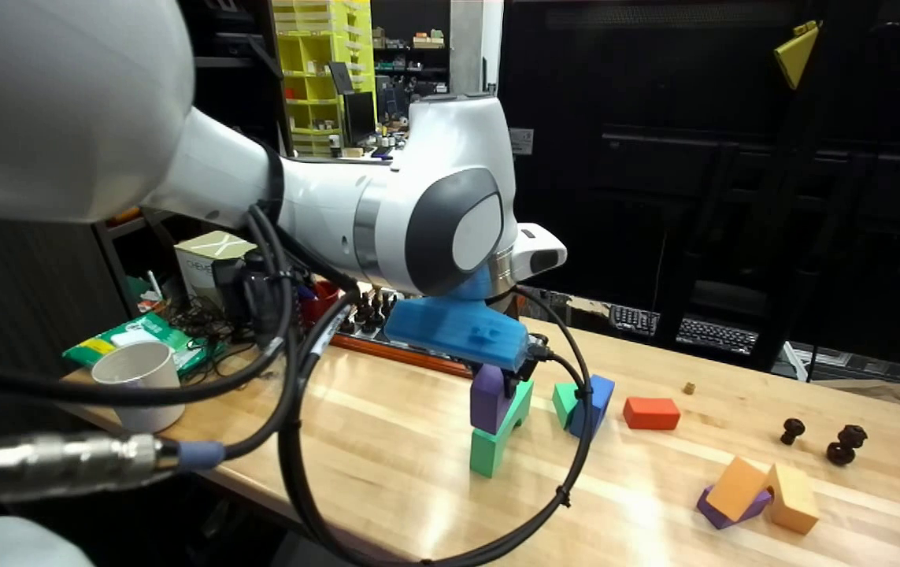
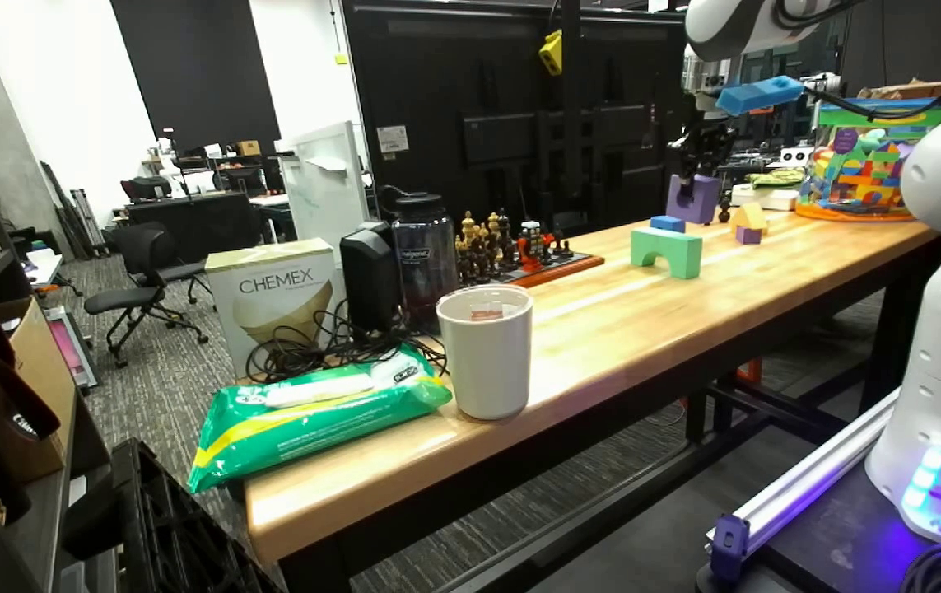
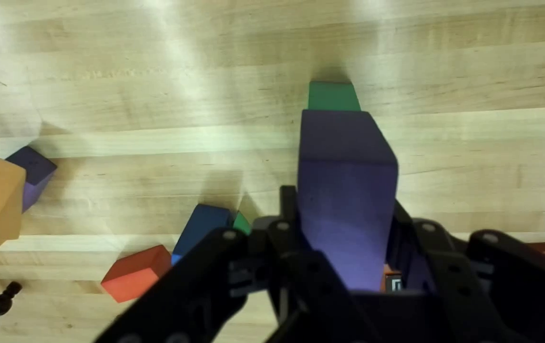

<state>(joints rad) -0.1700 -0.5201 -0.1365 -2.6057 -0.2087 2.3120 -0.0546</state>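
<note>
In an exterior view, you are looking along a long pale butcher-block wooden table (image 2: 585,338), its smooth planks catching glare, while black office chairs (image 2: 139,301) are standing on mottled grey carpet (image 2: 165,391) beyond. A cream cardboard box (image 2: 281,303) is reading "CHEMEX", a smoky see-through bottle (image 2: 429,284) is apparently saying "nalgene", and a crinkled green-and-yellow plastic packet (image 2: 297,422) is carrying smaller print you cannot make out. A tapering white cup (image 2: 486,362) is standing just beside that packet. Your matte purple arch block (image 2: 705,199) is hanging above a matte green arch block (image 2: 666,245), a strip of wood showing between them. In an exterior view, your glossy white arm (image 1: 327,197) is reaching over the table, a translucent blue casing (image 1: 457,331) is covering its end, and yellow shelving (image 1: 312,71) is rising in the room behind. There, a blue wedge-like block (image 1: 600,396) and a red rectangular block (image 1: 651,414) are lying near the green arch block, and an orange block (image 1: 796,504) is leaning over a low purple block (image 1: 731,516). In the wrist view, your black jointed gripper (image 3: 342,202) is standing narrow, pinching the purple arch block between its fingers, while the green arch block is peeking out beneath it.
</note>
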